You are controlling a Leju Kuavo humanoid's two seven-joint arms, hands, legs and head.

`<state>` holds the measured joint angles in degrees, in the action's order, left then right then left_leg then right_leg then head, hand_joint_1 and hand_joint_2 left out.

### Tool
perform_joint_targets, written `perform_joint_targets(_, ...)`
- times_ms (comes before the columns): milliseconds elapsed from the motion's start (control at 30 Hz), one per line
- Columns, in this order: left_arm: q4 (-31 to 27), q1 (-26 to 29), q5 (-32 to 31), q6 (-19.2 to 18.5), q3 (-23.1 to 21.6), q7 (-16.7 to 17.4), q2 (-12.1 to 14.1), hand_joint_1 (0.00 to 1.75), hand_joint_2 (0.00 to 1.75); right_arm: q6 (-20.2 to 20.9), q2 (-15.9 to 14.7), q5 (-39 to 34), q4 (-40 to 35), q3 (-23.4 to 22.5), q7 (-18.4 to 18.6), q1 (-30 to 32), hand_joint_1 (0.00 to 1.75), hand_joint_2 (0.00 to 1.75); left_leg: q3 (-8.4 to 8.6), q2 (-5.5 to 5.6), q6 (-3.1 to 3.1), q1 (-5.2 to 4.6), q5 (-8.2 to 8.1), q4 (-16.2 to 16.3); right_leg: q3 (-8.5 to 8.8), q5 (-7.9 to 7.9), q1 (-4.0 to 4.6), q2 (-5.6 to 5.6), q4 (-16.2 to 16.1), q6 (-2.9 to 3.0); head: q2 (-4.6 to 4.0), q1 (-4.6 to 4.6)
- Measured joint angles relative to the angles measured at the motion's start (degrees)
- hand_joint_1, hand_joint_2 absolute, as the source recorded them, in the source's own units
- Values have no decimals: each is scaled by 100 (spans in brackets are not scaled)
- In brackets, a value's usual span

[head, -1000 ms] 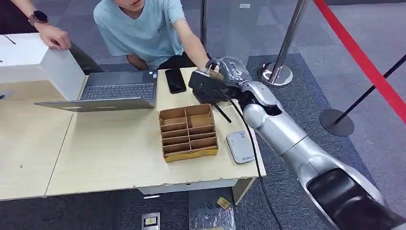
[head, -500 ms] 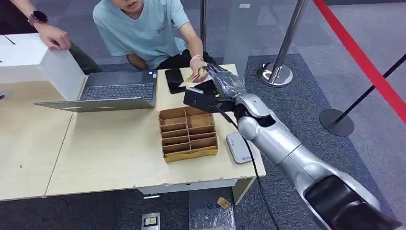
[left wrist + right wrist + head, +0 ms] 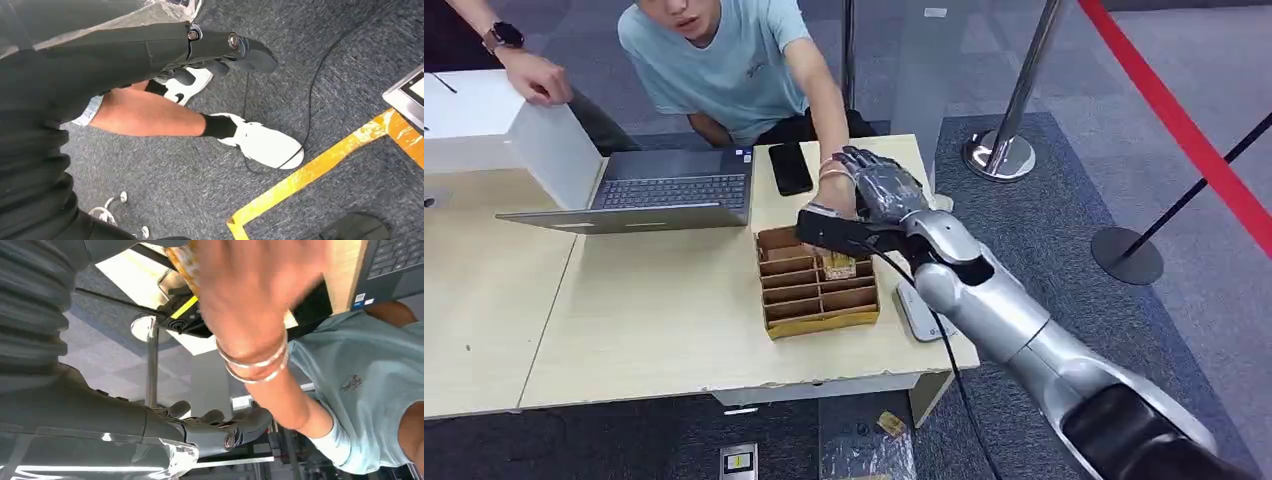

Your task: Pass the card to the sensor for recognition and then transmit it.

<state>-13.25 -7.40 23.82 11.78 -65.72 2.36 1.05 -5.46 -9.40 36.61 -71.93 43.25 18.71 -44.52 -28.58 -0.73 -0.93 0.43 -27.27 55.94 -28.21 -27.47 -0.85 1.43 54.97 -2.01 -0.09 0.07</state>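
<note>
Two hands to call, and we start with the right hand [image 3: 879,187]: it hangs over the far right part of the bench [image 3: 654,320], fingers spread apart and grasping nothing. Right beside it, nearly touching, we see a person's hand [image 3: 250,295], bracelets on the wrist, reaching down toward the cardboard divider tray [image 3: 816,318]. The wrist view is blurred, but we can make out a yellow-orange edge at that person's fingertips.

From the head view we spot the card [image 3: 839,266], a yellowish patterned piece, in a right-hand compartment of the tray, about midway along its length. Whether the person's fingers touch it we cannot tell, since the dark camera block on the robot's wrist covers them.

Just to the right of the tray lies the sensor [image 3: 919,305], a flat white pad near the bench's edge, under the silver forearm. Farther back we have a black phone [image 3: 790,167], an open laptop [image 3: 674,190] and a white box [image 3: 494,120].

Over to the left hand [image 3: 225,47]: it hangs low above grey carpet, fingers loosely extended, holding nothing, with a white shoe [image 3: 265,145] and a strip of yellow tape [image 3: 310,175] below it.
</note>
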Motion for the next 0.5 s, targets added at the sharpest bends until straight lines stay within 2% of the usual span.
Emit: perform_joint_targets(500, 0, 30, 2, 15, 0, 0, 0, 0, 175, -11, -103, 173, -563, 2, 52, 348, 0, 175, 0, 0, 0, 0, 0, 0, 1, 0, 0, 0, 0, 0, 0, 0)
